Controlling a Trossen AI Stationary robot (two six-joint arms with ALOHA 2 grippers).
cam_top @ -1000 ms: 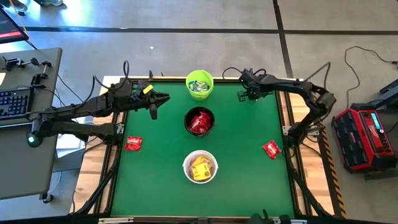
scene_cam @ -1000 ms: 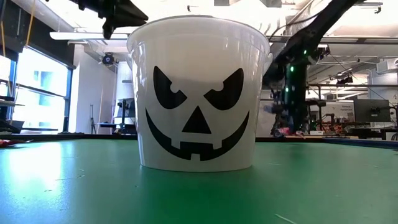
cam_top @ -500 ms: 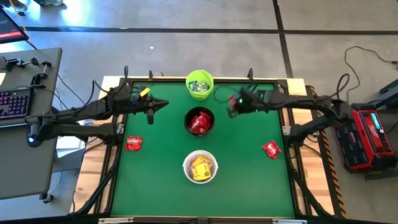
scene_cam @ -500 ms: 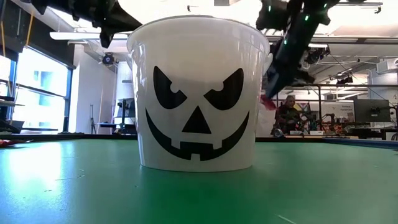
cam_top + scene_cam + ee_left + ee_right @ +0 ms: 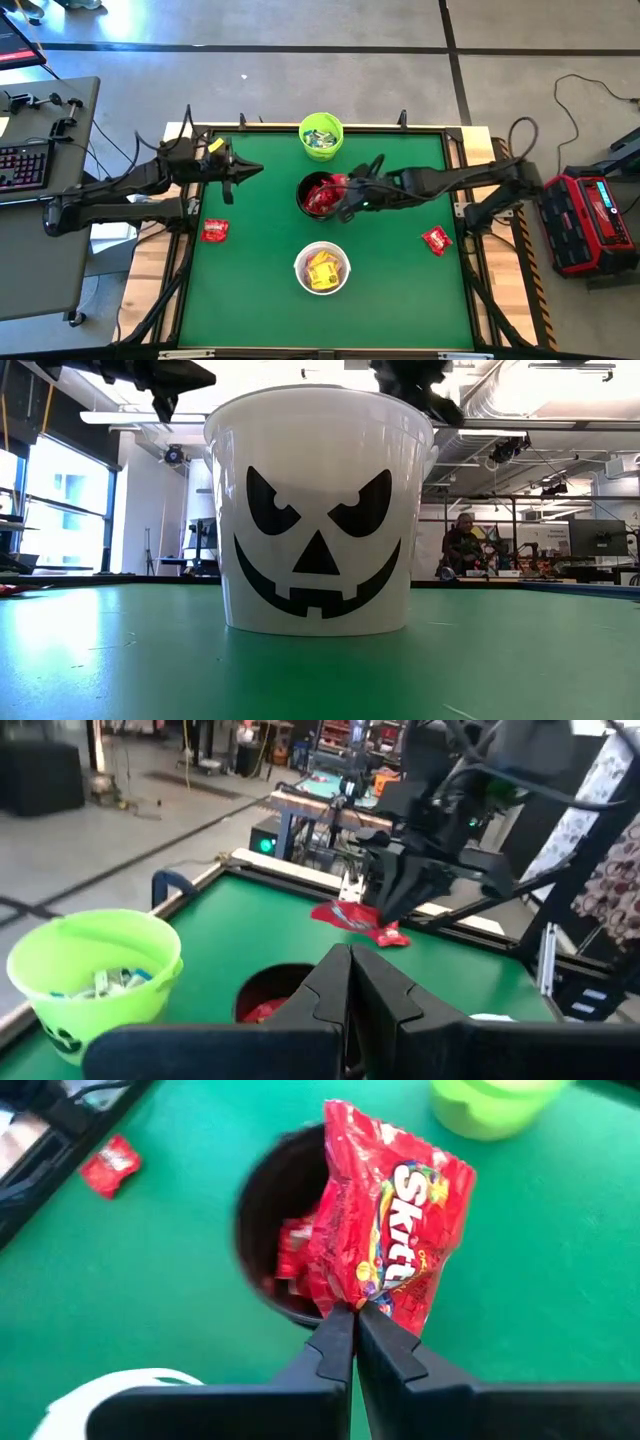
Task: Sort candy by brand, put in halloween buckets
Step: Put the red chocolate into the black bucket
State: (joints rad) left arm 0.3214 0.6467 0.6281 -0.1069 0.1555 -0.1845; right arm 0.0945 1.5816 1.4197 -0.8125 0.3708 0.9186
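Observation:
My right gripper (image 5: 345, 198) is shut on a red candy packet (image 5: 390, 1230) at the right rim of the black bucket (image 5: 319, 195), which holds red packets. The lime green bucket (image 5: 321, 135), with pale packets, stands at the far edge. The white bucket (image 5: 321, 268), with yellow packets, stands nearer; it fills the low view (image 5: 320, 510). My left gripper (image 5: 243, 171) is shut and empty, above the table left of the black bucket. One red packet (image 5: 215, 230) lies by the left edge, another (image 5: 436, 240) by the right edge. My right gripper pinches the red packet by one edge (image 5: 352, 1295) between its two fingers. The packet is lifted clear and stands out beyond the fingertips over the black bucket's rim (image 5: 250, 1200).
The three buckets stand in a row down the table's middle. Bare green surface (image 5: 250, 290) lies to either side of them. A raised frame (image 5: 460, 200) runs round the table. A person (image 5: 462, 545) sits in the room behind.
My right gripper, holding the red packet, has swept from the far right part of the table toward the left and near, ending at the black bucket's right rim. My left gripper has drifted slightly toward the left edge.

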